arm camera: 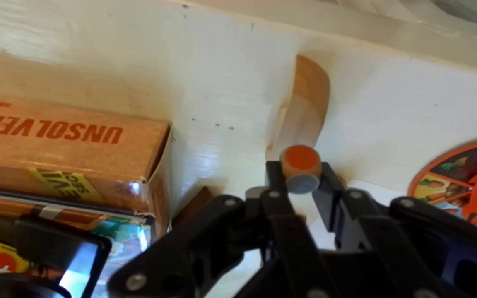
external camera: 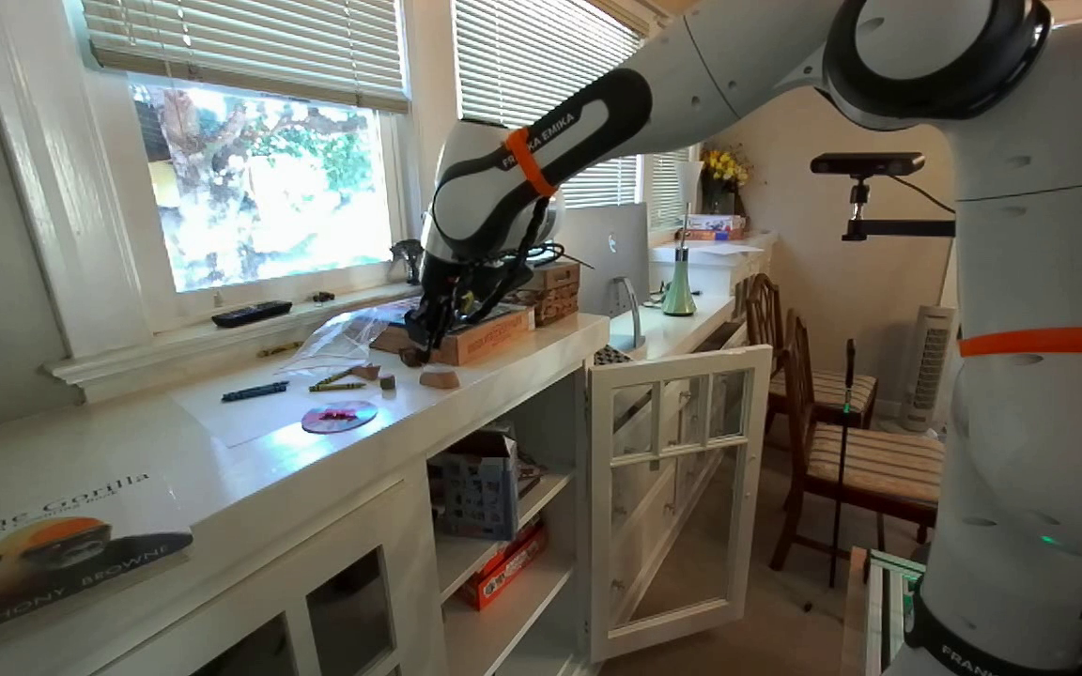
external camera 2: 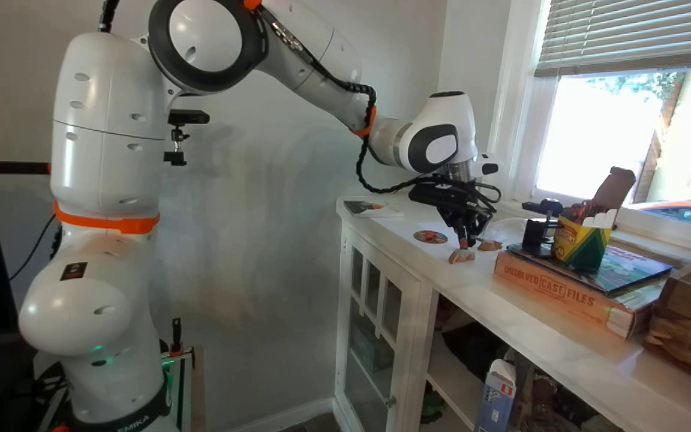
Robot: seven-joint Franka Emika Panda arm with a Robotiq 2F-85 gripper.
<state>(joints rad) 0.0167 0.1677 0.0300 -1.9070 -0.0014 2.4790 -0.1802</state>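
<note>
A home is indicated: white-framed windows (external camera: pixel 270 188) are fitted with white slatted blinds (external camera: pixel 250 47), brown wooden chairs with striped seats (external camera: pixel 879 460) are seen, yellow flowers (external camera: pixel 726 167) are displayed, and a flat illustrated "One Gorilla" book (external camera: pixel 62 545) and an orange-brown cardboard "Unsolved Case Files" box (external camera 2: pixel 552 293) are laid on the glossy white tabletop (external camera: pixel 100 432).

- In the wrist view, the lower end of the curved wooden piece (arm camera: pixel 307 97) is hidden behind the orange-ended block (arm camera: pixel 301 159) and the claw (arm camera: pixel 300 169).
- The claw also covers part of a brown piece (arm camera: pixel 197 200) beside the case-files box (arm camera: pixel 56 132); that box runs off the left edge.
- The wrist view's right edge cuts off the spinner disc (arm camera: pixel 437 182).
- In both exterior views the orange-ended block is too small to make out clearly.
- In an exterior view, the left edge cuts off a picture book (external camera: pixel 34 554).
- In an exterior view, the right edge cuts off a brown crate (external camera 2: pixel 684 342), the bottom edge a blue carton (external camera 2: pixel 494 399).
</note>
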